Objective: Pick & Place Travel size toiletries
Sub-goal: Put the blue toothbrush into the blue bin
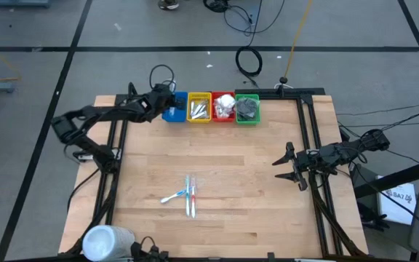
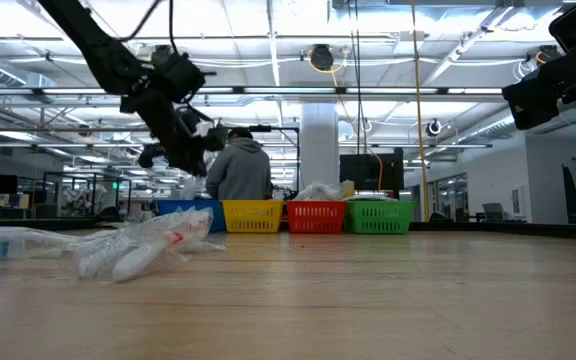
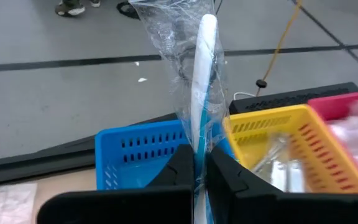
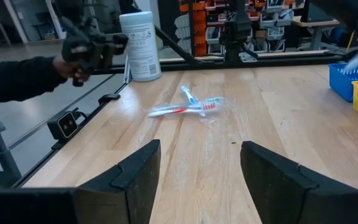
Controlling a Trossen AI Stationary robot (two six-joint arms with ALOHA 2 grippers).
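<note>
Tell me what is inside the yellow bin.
The yellow bin holds short silver tubes. What lies under them, on the bin's bottom, cannot be seen.

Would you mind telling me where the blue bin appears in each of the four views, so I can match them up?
High view: blue bin, far-left of the bin row, under the left gripper.
Low view, left end of the row.
Left wrist view, behind the gripped wrapped stick.
Right wrist view, right edge.
Shared landmark: adjoining yellow bin.
</note>
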